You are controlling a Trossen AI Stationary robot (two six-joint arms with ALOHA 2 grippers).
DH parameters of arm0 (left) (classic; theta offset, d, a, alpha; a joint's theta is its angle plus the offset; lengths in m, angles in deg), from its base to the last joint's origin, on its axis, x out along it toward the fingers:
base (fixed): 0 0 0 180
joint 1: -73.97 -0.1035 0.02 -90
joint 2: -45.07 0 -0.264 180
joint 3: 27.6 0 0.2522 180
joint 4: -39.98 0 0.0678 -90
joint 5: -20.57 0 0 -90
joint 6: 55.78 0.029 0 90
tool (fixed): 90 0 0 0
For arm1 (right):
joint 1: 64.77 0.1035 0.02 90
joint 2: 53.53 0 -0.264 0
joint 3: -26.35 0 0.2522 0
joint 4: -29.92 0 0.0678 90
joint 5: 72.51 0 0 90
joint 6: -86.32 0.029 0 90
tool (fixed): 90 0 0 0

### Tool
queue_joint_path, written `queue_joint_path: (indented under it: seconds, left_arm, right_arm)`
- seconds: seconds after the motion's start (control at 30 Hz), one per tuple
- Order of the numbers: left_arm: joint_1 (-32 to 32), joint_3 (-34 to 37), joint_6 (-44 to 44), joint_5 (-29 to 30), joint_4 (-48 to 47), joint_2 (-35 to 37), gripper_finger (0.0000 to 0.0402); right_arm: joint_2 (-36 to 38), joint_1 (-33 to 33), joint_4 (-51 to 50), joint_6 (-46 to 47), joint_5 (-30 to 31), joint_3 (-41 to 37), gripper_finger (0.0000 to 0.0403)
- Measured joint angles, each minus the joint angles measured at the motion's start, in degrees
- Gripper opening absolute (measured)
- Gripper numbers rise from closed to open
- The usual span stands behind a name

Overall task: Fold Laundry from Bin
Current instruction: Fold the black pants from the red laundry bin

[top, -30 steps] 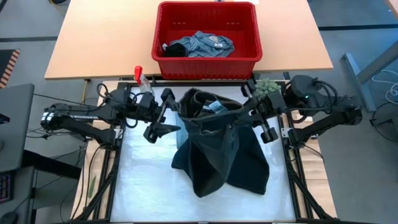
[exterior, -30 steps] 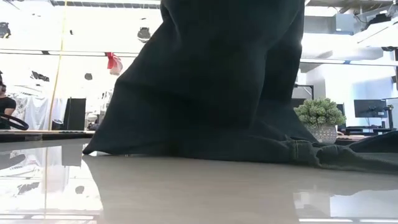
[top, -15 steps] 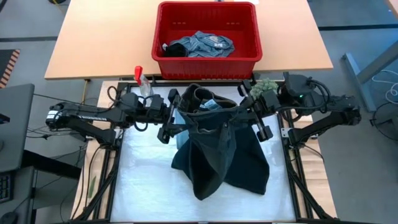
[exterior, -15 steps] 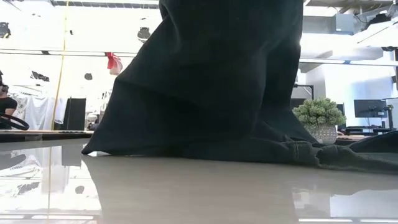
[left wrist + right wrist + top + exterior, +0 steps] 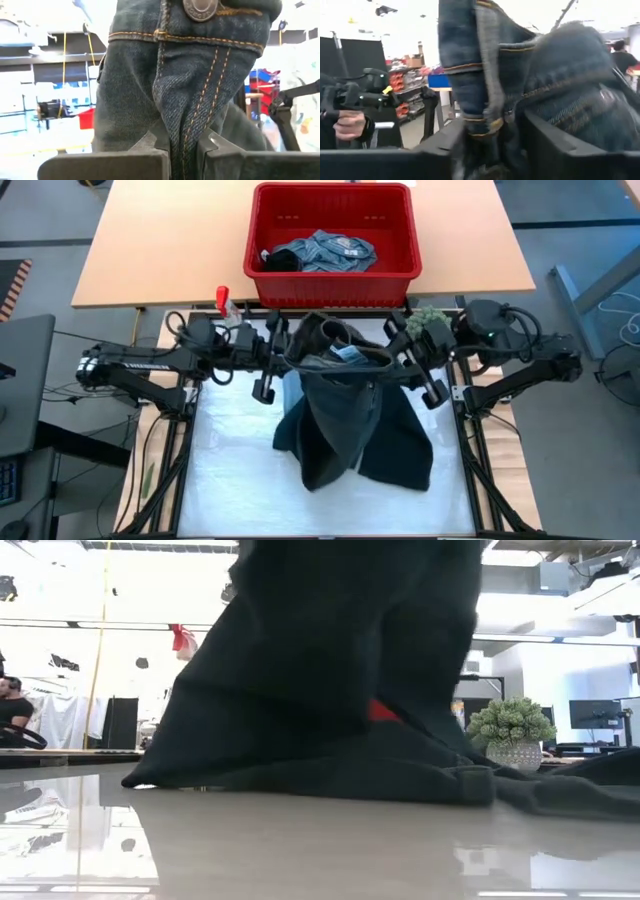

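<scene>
Your white padded surface, your bright red rectangular plastic bin beyond it holding faded grey-blue cloth, your dark denim jeans hanging between both arms, hems pooled below, left claw pinching the waistband, right claw half spread around it.

Both arms are dark, built of tubular links and chunky joint housings, with black cables looping beside the shoulders. The left arm carries small white lettering on its long link. The right arm shows a tiny green light on its rounded housing. Fingers are flat, angular and dark grey.
</scene>
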Motion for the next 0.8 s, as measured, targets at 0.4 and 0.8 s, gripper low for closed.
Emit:
queue_joint_path:
  seconds: [0.4,0.8]
  left_arm:
    - [1.8,-30.7,12.6,11.8,-30.6,-1.1,0.0003]
    - [3.8,-56.3,13.8,19.1,-42.1,-10.2,0.0003]
  right_arm:
    - [9.9,-0.3,-6.5,-2.8,6.4,3.3,0.0326]
    - [2.8,2.8,-13.8,-2.7,12.5,4.0,0.0304]
